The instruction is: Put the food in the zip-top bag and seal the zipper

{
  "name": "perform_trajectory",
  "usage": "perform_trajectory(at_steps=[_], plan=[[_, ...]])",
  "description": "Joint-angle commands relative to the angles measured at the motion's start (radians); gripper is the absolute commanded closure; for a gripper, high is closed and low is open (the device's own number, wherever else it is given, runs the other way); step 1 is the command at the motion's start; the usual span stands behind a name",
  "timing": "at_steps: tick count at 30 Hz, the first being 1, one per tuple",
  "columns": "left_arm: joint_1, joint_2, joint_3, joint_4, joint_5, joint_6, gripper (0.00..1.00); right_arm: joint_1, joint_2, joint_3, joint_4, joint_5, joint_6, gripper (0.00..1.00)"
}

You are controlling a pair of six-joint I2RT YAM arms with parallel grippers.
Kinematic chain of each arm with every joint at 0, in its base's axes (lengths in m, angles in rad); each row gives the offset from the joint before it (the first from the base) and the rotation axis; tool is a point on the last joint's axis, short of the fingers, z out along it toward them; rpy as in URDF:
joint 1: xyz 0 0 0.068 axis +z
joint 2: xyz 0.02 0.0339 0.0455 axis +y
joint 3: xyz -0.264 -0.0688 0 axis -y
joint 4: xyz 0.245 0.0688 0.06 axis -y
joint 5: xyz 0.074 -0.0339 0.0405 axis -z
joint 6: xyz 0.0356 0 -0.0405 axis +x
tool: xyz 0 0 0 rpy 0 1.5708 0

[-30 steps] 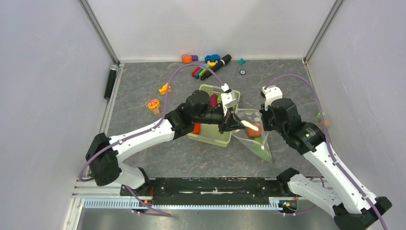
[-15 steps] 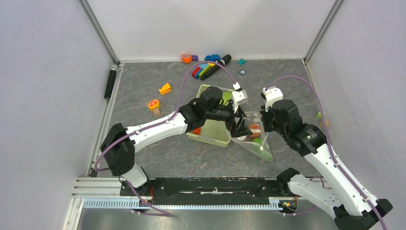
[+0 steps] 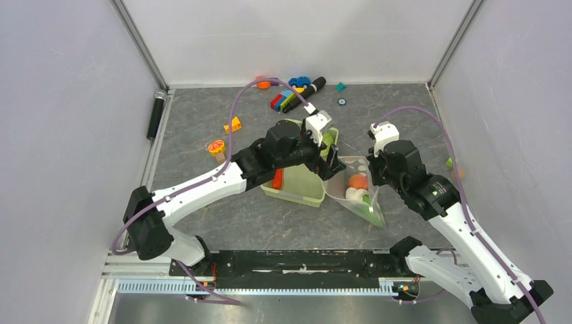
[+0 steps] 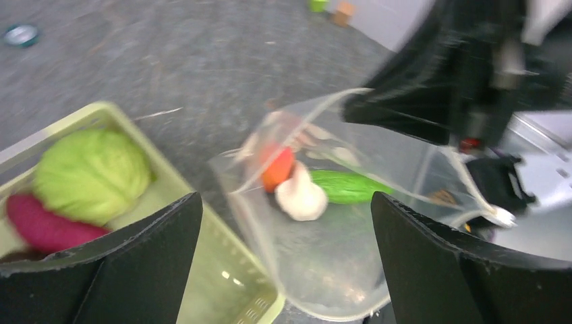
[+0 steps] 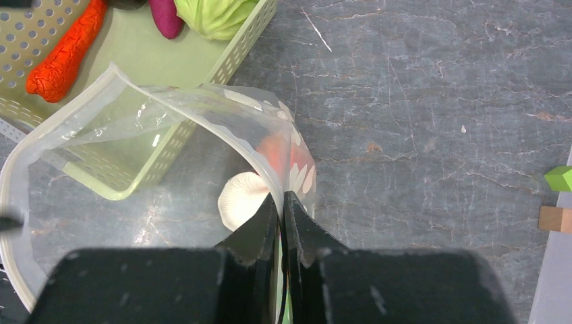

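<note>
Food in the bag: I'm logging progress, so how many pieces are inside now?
3. An orange peach, a white piece touching it, and a green cucumber beside the white piece, all inside the zip-top bag. The bag's folds could hide another.

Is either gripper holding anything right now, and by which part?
Right gripper pinches the zip-top bag by its mouth rim; left gripper holds nothing.

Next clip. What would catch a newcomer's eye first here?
The clear zip-top bag, pinched at its rim by the shut right gripper, gapes open at table centre with the orange peach, white piece and green cucumber inside. Just left of it, the pale green basket holds the cabbage, eggplant and carrot. The open left gripper hovers above where the two meet.
</note>
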Motion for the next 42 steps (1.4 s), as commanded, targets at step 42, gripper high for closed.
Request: perform_trajectory(at_steps=[42], plan=[[0.184, 0.452, 0.19, -0.356, -0.934, -0.988, 0.01, -0.003, -0.02, -0.019, 0.025, 0.046, -0.017, 0.89]])
